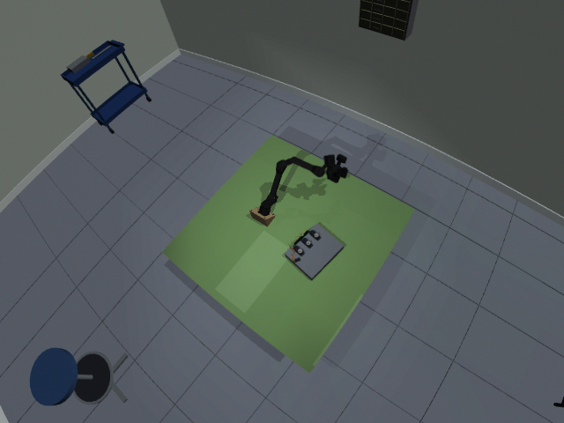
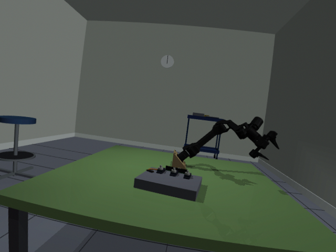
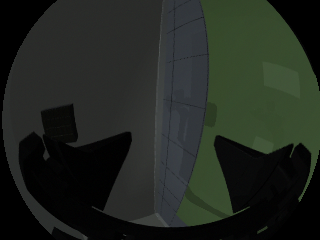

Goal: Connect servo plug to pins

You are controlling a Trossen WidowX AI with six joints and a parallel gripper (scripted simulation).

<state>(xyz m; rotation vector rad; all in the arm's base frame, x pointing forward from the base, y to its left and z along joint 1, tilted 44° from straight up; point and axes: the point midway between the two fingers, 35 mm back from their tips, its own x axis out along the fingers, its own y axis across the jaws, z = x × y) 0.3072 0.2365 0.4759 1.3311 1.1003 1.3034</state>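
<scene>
A grey block-shaped holder (image 1: 321, 256) (image 2: 166, 187) carries three small dark servos with pale round tops. An orange-looking lead (image 1: 292, 253) (image 2: 154, 169) lies beside the end servo (image 1: 299, 250) (image 2: 160, 169). A small dark piece, which looks like the plug (image 1: 297, 259) (image 2: 150, 171), lies at the lead's end on the holder. A black strip (image 1: 300, 237) (image 2: 176, 168) runs along the holder's edge on the arm-base side. Pins, coloured band, dot and plug holes are too small to tell. My gripper (image 2: 273, 153) (image 3: 174, 139) is wide open and empty, high and well away from the holder.
The green table (image 1: 355, 213) (image 2: 89, 187) bears the arm's tan base mount (image 1: 263, 216) (image 2: 178, 161) near the holder. Off the table stand a blue cart (image 1: 119, 103) (image 2: 203, 117) and a blue stool (image 1: 54, 375) (image 2: 17, 119). The wrist view shows wall, floor and table edge.
</scene>
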